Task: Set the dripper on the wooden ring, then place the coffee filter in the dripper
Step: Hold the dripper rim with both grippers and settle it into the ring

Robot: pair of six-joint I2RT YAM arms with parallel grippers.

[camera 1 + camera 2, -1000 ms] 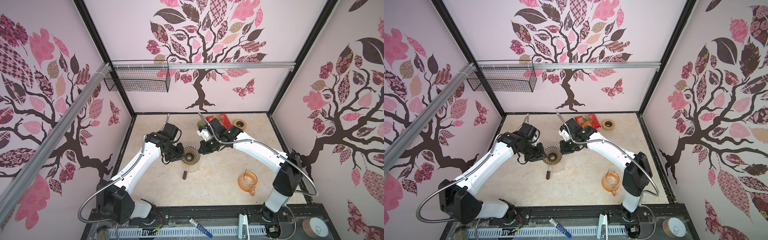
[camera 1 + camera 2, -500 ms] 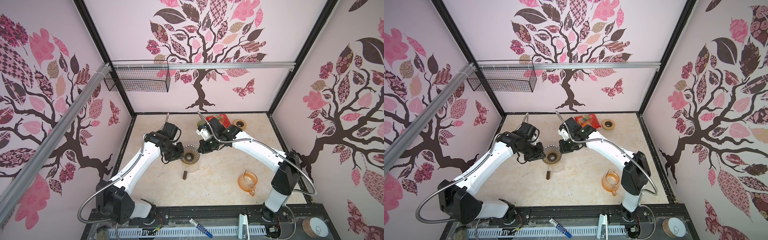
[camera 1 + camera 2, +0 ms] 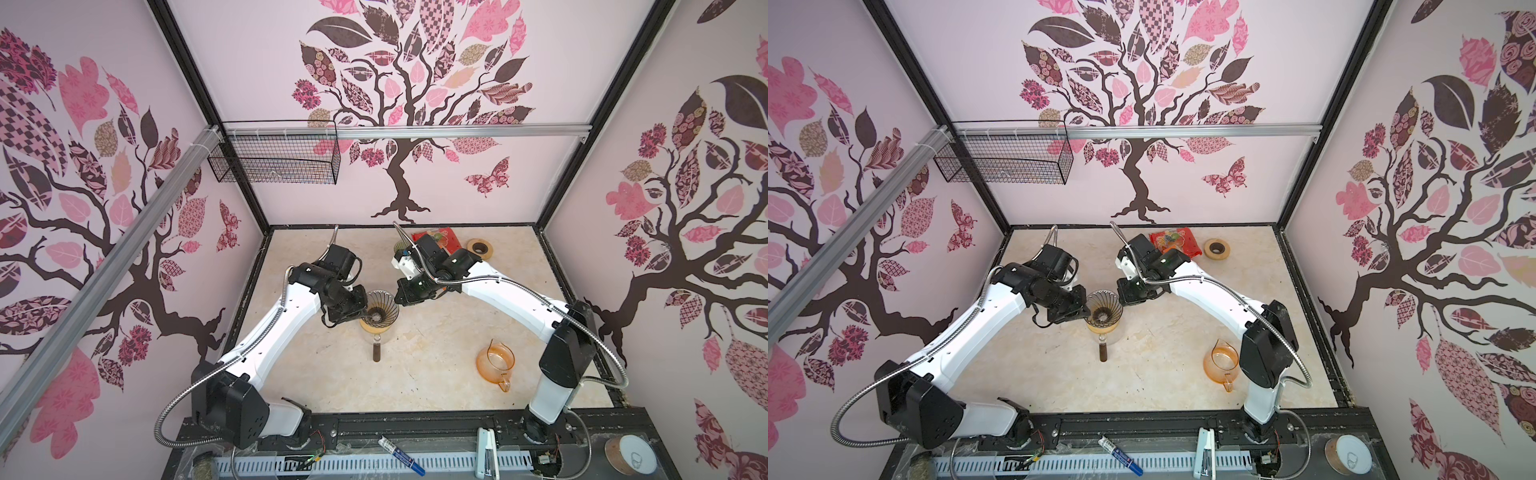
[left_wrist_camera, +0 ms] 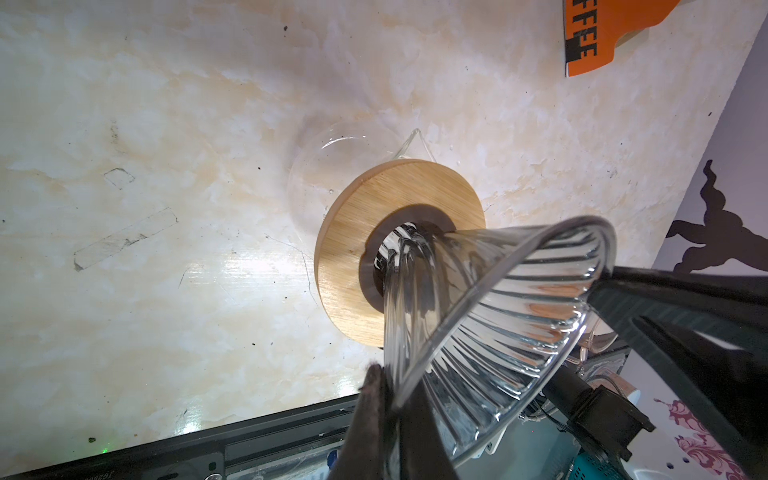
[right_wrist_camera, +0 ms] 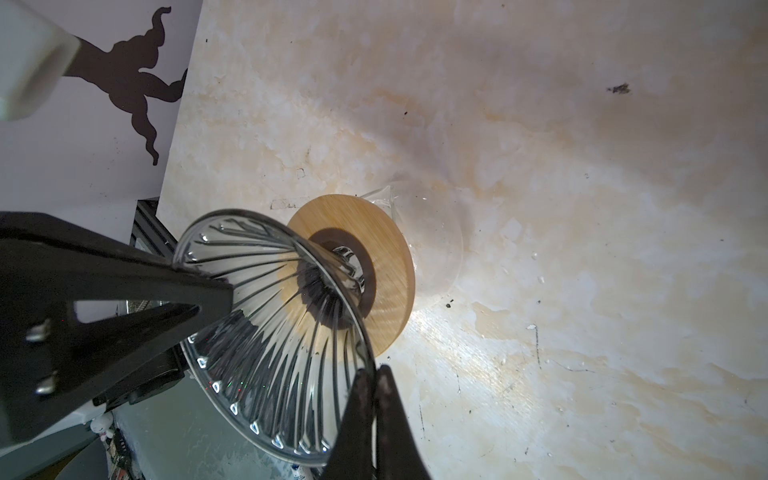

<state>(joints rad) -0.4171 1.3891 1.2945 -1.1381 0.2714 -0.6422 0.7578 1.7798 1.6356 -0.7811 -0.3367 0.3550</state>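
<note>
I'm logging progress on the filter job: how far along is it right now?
Done: the glass filter with its wooden collar is at the top of the glass pot. In hand: the left gripper and right gripper each pinch the filter's rim on opposite sides, fingers shut on the glass. Left: the rest of the filter step; both grippers still hold the filter at the pot.

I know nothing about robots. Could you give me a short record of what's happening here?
filter: ribbed clear glass, on a wooden collar over a glass pot
left gripper: shut on the filter's rim
right gripper: shut on the opposite rim
elsewhere: orange jug, tape roll, red packet
</note>
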